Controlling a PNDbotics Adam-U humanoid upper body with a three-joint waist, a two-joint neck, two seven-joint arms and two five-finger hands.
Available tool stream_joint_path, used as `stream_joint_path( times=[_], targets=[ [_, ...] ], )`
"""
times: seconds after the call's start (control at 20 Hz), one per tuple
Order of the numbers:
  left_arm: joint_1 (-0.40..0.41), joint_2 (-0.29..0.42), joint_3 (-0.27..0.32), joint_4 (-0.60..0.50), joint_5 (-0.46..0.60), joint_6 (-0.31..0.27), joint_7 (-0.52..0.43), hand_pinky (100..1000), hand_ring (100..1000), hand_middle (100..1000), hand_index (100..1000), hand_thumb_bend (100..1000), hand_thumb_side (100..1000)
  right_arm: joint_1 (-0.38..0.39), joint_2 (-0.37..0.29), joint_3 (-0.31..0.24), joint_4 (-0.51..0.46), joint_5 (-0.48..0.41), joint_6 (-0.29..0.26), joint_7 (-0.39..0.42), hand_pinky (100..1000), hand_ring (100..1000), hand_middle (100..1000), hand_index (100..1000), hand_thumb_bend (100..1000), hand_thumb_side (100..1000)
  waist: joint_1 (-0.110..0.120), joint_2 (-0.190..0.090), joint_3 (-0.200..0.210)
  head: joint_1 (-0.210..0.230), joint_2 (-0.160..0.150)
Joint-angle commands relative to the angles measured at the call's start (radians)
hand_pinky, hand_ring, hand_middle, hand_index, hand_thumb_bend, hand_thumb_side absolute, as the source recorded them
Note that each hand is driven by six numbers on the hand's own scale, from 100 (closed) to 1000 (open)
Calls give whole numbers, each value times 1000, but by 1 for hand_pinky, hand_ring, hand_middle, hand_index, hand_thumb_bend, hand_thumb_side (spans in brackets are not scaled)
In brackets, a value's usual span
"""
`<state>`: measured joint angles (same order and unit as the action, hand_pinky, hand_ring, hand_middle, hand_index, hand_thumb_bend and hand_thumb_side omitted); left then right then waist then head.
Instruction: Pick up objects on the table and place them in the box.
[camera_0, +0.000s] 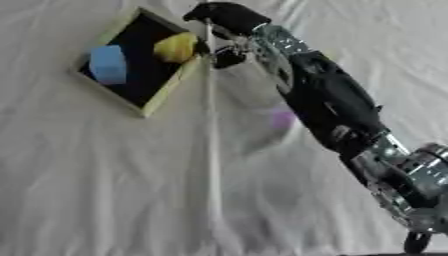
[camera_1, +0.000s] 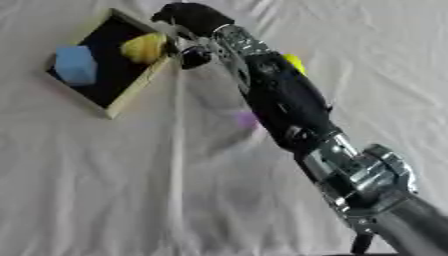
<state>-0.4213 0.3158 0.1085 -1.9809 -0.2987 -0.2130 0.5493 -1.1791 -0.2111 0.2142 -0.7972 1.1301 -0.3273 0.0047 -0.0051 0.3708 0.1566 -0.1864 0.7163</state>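
With the right hand (camera_1: 194, 17) at the upper centre of the frame, over the box (camera_0: 166, 95) rim beside the yellow object (camera_0: 176, 47), you risk clipping the rim and shifting the box. Fingers: cannot tell. Blue block (camera_0: 108, 63) sits inside; a patch of purple light (camera_1: 246, 120) lies mid-frame, beside your forearm.

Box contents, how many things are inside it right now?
2. A blue block lies at the left side of the box; a yellow thing sits by its right wall, beside the robot hand. Nothing else shows inside.
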Motion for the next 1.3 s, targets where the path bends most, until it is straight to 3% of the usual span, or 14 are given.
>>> stream_joint_path(
  times=[0.05, 0.3, 0.5, 0.6, 0.65, 1.0, 1.1, 1.2, 1.3],
  targets=[
    [-1, 12, 2, -19, 1, 3, -3, 789, 760, 689, 890, 147, 445, -31, -12, -13, -72, -31, -1, -8, 913, 910, 840, 926, 100, 145, 8, -33, -3, 3, 1],
    [14, 18, 6, -19, -3, 8, -2, 789, 760, 689, 890, 147, 444, -32, -64, 2, -174, -105, -2, 26, 913, 908, 838, 927, 100, 109, 10, -49, -20, 16, 16],
    [28, 24, 10, -19, -8, 12, 1, 789, 760, 690, 891, 147, 444, -1, -147, 21, -239, -169, 2, 61, 913, 907, 837, 928, 100, 132, 9, -63, -39, 32, 28],
    [34, 27, 11, -19, -10, 14, 3, 790, 761, 690, 891, 147, 445, 24, -196, 32, -262, -201, 4, 77, 914, 908, 838, 929, 100, 100, 9, -67, -47, 41, 32],
    [36, 29, 12, -19, -11, 15, 3, 790, 761, 690, 891, 147, 445, 39, -220, 42, -274, -216, 3, 86, 914, 908, 840, 929, 100, 159, 9, -70, -53, 47, 34],
    [44, 40, 18, -19, -19, 20, 9, 790, 761, 691, 891, 147, 443, 160, -388, 110, -390, -320, -29, 146, 917, 915, 850, 935, 106, 228, 13, -72, -81, 73, 41],
    [44, 41, 17, -19, -20, 21, 9, 790, 761, 691, 891, 147, 442, 192, -436, 123, -414, -349, -38, 171, 920, 918, 849, 930, 120, 238, 15, -71, -83, 74, 41],
    [42, 41, 16, -19, -20, 21, 8, 790, 761, 691, 891, 147, 441, 219, -482, 132, -436, -378, -49, 198, 924, 923, 847, 930, 205, 199, 17, -71, -82, 71, 42],
    [40, 40, 13, -19, -19, 20, 6, 790, 762, 691, 891, 148, 440, 244, -531, 141, -455, -409, -60, 229, 927, 925, 843, 925, 211, 218, 19, -70, -79, 68, 41]
  ],
)
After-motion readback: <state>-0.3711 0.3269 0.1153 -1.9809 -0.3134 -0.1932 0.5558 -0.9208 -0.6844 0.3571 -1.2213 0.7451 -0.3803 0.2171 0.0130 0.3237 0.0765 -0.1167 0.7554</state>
